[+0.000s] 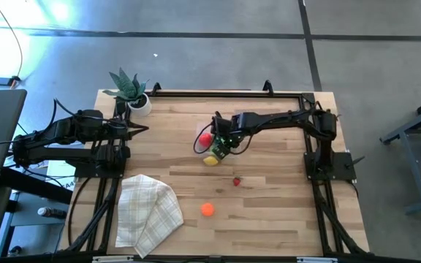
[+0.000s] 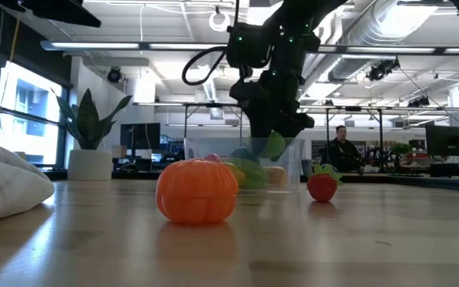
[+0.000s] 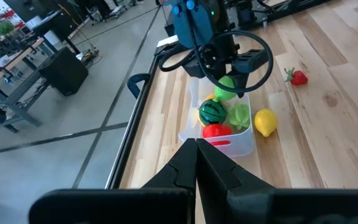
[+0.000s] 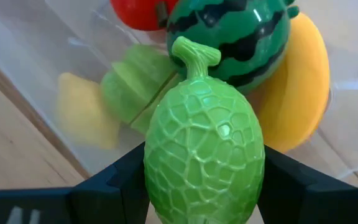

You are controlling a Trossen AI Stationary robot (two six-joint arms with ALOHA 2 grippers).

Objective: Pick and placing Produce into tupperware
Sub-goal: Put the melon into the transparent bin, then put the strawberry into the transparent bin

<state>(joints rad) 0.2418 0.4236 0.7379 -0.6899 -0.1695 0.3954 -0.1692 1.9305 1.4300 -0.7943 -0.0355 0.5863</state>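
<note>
R gripper gripping melon (over tupperware)

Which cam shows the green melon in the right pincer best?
Right wrist view: the green melon fills the frame, clamped between the right pincer's fingers. Left wrist view shows it small above the tupperware. Low view shows a sliver; high view hides it.

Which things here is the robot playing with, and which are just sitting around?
Job: green melon held by right gripper; tupperware; lemon; strawberry; orange.
Lying about: checked cloth; potted plant; left gripper, waiting.
</note>
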